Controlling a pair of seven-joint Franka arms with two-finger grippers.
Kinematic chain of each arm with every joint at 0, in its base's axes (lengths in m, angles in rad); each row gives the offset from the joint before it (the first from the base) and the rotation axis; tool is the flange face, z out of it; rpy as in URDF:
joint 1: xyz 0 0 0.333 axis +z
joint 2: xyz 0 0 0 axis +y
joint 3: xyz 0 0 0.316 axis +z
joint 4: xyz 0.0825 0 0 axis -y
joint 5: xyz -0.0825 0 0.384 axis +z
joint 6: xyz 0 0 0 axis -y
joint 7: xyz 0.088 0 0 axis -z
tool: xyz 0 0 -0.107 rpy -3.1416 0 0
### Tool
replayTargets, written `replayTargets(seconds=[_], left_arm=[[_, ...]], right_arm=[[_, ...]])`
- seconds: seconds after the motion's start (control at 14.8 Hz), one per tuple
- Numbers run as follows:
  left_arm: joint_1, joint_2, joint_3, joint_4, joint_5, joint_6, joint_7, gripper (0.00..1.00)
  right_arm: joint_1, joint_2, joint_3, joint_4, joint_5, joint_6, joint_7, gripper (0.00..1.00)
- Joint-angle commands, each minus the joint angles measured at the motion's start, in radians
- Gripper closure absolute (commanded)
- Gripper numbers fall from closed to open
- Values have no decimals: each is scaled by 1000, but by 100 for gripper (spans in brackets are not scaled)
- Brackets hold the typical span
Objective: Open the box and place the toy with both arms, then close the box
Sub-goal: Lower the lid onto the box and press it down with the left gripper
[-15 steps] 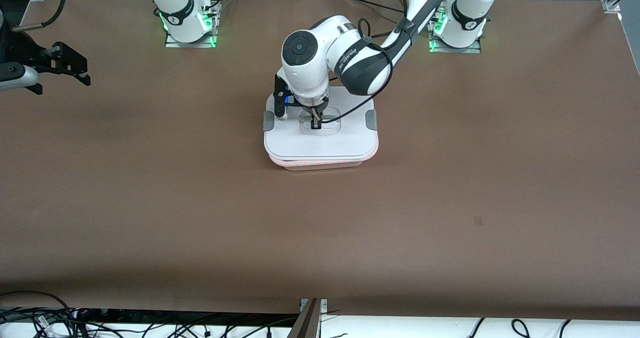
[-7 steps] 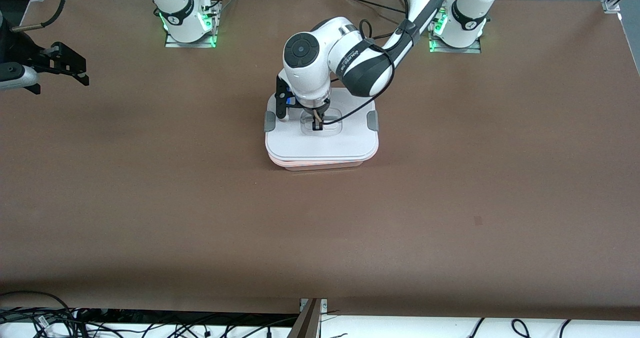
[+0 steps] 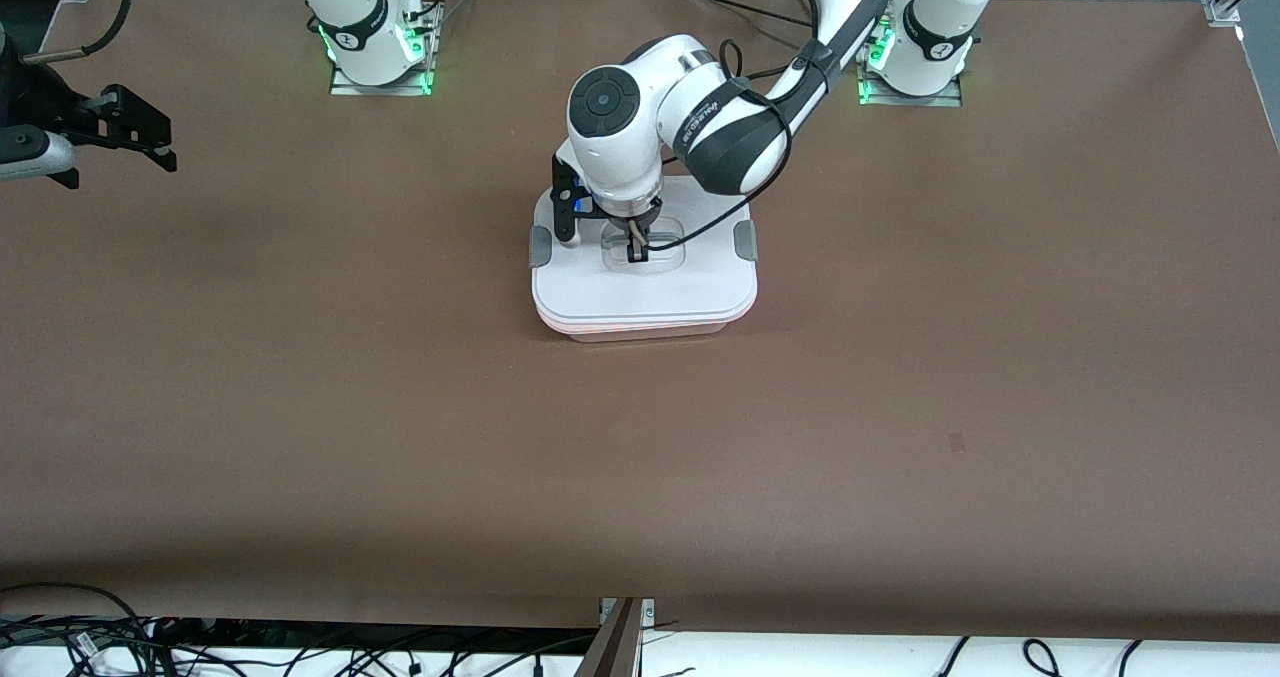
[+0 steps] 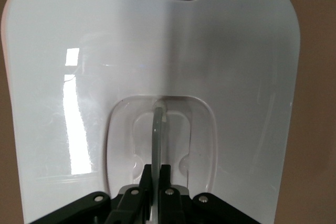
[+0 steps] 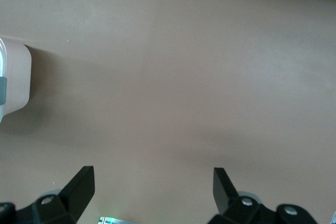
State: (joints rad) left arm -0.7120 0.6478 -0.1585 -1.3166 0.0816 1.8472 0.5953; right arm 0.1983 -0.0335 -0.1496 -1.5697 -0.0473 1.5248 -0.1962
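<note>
The pale-pink box (image 3: 640, 329) stands in the middle of the table with its flat white lid (image 3: 640, 287) on top, grey clips at both ends. My left gripper (image 3: 633, 249) is over the lid's middle, shut on the clear upright handle (image 4: 157, 135) in the lid's recess. The lid (image 4: 236, 77) fills the left wrist view. My right gripper (image 3: 135, 137) is open and empty, waiting up in the air at the right arm's end of the table; the box's end (image 5: 13, 77) shows in the right wrist view. The toy is out of view.
The brown table (image 3: 900, 407) runs bare around the box. The arm bases (image 3: 375, 47) stand along the edge farthest from the front camera. Cables (image 3: 100, 637) lie off the table's near edge.
The lid has shifted slightly with my left gripper, toward the left arm's end of the table. The right arm has barely moved.
</note>
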Motion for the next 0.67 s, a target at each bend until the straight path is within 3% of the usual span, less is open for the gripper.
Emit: replayTargets(seconds=[0.0,0.61], left_arm=[[13,3,4,19,0,-23,-17,100],[22,20,4,22,0,-22,-34,100]], right_arm=[[-3,7,4,22,-12,-12,3,0],[6,18,7,22,-26,-11,3,0]])
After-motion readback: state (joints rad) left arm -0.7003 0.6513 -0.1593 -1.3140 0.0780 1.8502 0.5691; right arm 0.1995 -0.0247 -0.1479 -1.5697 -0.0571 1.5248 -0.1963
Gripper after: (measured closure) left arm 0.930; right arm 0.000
